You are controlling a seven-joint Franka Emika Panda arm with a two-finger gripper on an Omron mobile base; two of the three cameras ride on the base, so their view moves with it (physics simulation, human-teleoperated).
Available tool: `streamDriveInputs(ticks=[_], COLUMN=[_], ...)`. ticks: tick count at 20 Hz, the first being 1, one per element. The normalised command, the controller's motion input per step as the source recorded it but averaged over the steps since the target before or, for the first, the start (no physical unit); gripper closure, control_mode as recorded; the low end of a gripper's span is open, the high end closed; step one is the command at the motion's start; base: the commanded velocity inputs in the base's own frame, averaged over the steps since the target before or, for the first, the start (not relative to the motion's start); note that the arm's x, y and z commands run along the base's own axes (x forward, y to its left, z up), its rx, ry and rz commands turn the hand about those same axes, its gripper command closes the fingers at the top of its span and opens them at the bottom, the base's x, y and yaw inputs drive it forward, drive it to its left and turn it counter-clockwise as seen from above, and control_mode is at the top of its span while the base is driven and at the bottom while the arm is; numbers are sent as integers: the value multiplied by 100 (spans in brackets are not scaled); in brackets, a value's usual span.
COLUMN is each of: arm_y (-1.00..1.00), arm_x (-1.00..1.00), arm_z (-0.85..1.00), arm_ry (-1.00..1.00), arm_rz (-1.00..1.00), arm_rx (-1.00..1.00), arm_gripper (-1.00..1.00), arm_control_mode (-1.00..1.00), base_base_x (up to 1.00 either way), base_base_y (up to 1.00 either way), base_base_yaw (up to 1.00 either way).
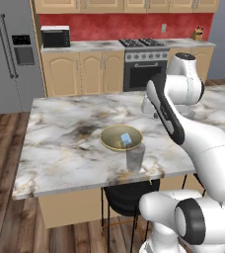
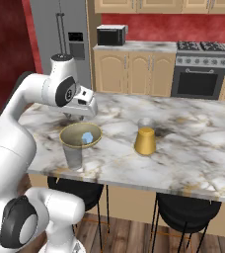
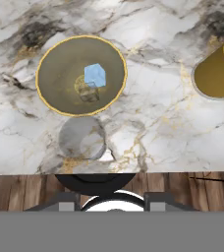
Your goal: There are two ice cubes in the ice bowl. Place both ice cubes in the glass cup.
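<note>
The ice bowl (image 3: 60, 74) sits near the front edge of the marble island counter (image 1: 60, 143), with the glass cup (image 3: 82, 138) just beside it on the edge side. One pale-blue ice cube (image 3: 95, 75) lies plainly inside the bowl; a second cube cannot be made out with certainty. The gripper (image 2: 81, 114) hangs above the counter behind the bowl, its fingers spread apart and holding nothing visible. A glass of orange liquid (image 2: 145, 137) stands well apart, cut off in the hand view.

2 base views flank the arm, sharing the ice bowl (image 1: 121, 138); hand view looks straight down.
</note>
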Motion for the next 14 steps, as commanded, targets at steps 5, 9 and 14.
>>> streamDriveInputs(ticks=[5,9,14], arm_y=[14,6,0], arm_x=[1,2,0], arm_z=[0,0,0], arm_ry=[0,0,0], arm_rz=[-1,-2,0], arm_rx=[0,0,0], arm_gripper=[-100,-100,-100], arm_control_mode=[-100,-100,-100], base_base_x=[0,0,0], base_base_y=[0,0,0], base_base_yaw=[0,0,0])
